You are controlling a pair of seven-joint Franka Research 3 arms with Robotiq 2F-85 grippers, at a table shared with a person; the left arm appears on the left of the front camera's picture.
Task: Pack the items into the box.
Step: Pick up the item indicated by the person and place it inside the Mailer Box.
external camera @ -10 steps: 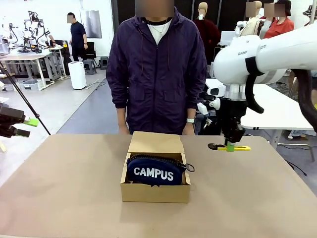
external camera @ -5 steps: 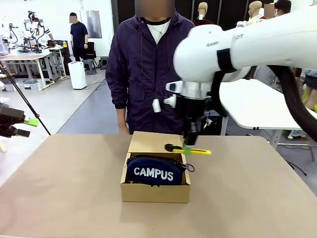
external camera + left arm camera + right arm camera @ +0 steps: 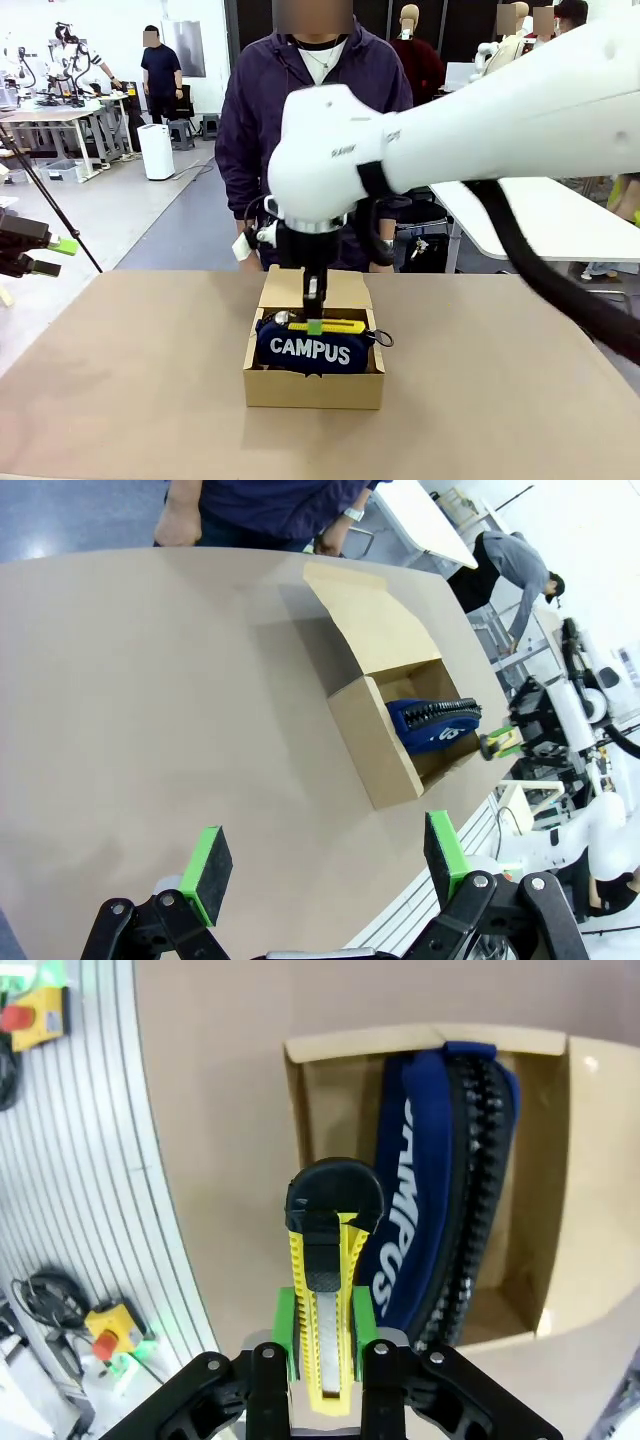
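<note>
The brown cardboard box (image 3: 313,385) sits mid-table with its flap lid open toward the person. Inside it lies the navy "CAMPUS" pouch (image 3: 310,350). My right gripper (image 3: 314,325) hangs just above the pouch, shut on the yellow-and-black utility knife (image 3: 320,325), which lies level across the box. In the right wrist view the utility knife (image 3: 324,1290) sticks out between the green pads, with the pouch (image 3: 440,1190) and box (image 3: 310,1090) below. My left gripper (image 3: 325,855) is open and high to the side, looking down at the box (image 3: 375,745) and pouch (image 3: 430,720).
The person (image 3: 318,130) stands at the far edge, hands down near the table edge behind the box. The brown tabletop (image 3: 130,380) has free room left and right of the box. A white table (image 3: 545,215) stands behind on the right.
My right arm has swung left with the utility knife, from beside the box at the right to directly over the pouch in the box. The left gripper has stayed open.
</note>
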